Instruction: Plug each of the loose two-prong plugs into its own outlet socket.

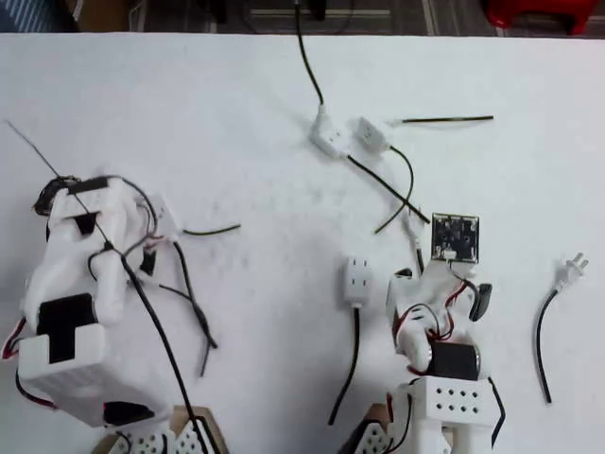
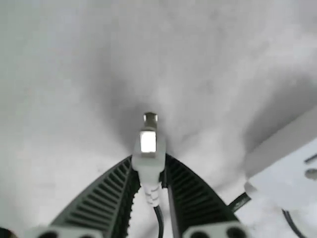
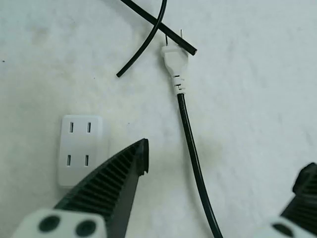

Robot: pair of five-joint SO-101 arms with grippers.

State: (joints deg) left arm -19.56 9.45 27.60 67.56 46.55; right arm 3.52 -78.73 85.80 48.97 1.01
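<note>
the plug [image 3: 174,60] and outlet socket [image 3: 80,148] look smooth plastic (its cord [image 3: 193,148] matt rubber), the table [image 3: 257,99] matt and faintly rough.

On the white worktop [image 1: 236,85], a white four-slot outlet block [image 1: 356,281] lies just left of the right arm's jaws. A white two-prong plug on a black cord [image 3: 174,62] lies beyond those jaws. A second white two-prong plug [image 1: 570,270] lies well apart at the far right. Two white connector blocks [image 1: 331,137] sit side by side at the back centre. At the left, the left arm's jaws hold a third white two-prong plug [image 2: 148,146], with a white outlet body [image 2: 287,168] just beside.
</note>
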